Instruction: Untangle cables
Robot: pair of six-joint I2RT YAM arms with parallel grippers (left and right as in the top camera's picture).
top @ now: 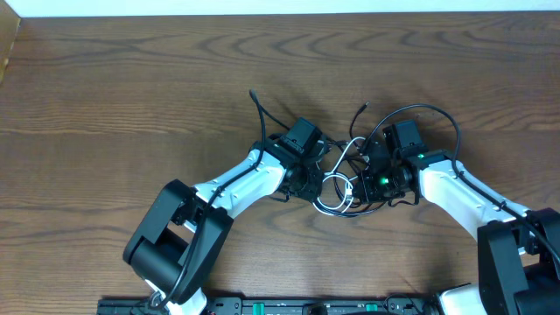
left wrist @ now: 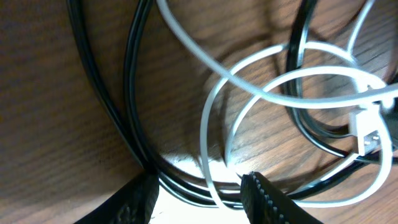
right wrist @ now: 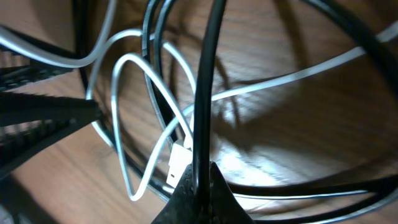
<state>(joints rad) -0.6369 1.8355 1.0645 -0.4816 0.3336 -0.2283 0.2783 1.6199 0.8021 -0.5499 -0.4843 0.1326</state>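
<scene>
Right gripper: fingertips pinched together on the thin black cable, which runs straight up out of them.
Left gripper: jaws partly apart and low over the brown wooden table; black and white strands pass between the tips, with no pinch visible.
Cables: the black cable and the thin white cable lie heaped mid-table between the two arms, with white loops crossing over black ones and a white plug at the edge of the heap.
Done: by my judgement little, just one strand gripped.
Left: lifting the black cable free of the white loops and laying each cable apart.
</scene>
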